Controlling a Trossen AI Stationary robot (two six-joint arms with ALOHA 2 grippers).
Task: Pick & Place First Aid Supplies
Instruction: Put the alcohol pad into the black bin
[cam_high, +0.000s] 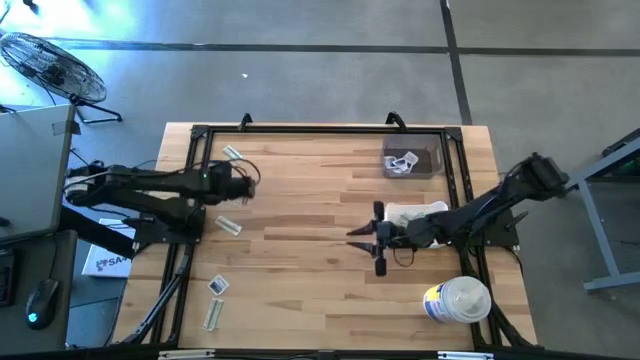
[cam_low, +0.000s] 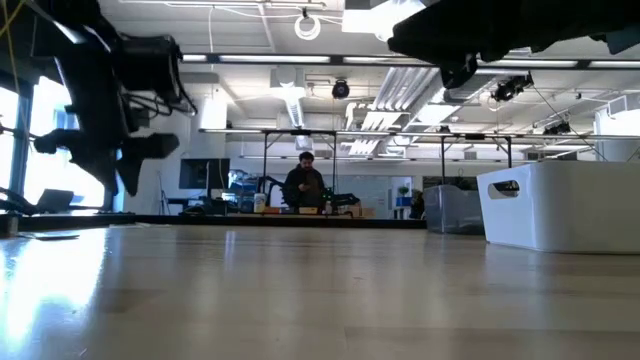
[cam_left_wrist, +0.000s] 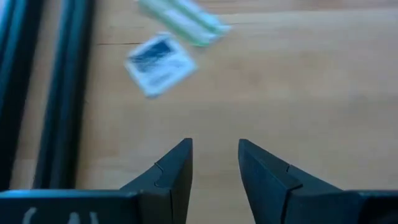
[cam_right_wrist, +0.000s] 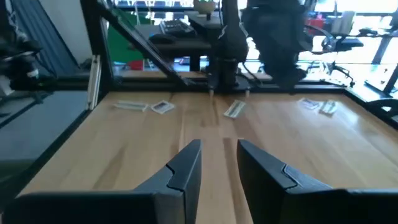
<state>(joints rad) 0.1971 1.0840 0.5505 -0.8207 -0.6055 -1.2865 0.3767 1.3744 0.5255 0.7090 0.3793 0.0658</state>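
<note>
Since the first aid packets lie flat on the wooden table, they look light, thin and slippery, so a pinch across a short edge seems best. Strip wrapper sits left of centre, just beside the left gripper; a square sachet and another strip lie lower left. Some packets already rest in the clear bin, upper right. Left jaws stand apart, empty. Right gripper, mid-frame, jaws parted a little, holding nothing.
</note>
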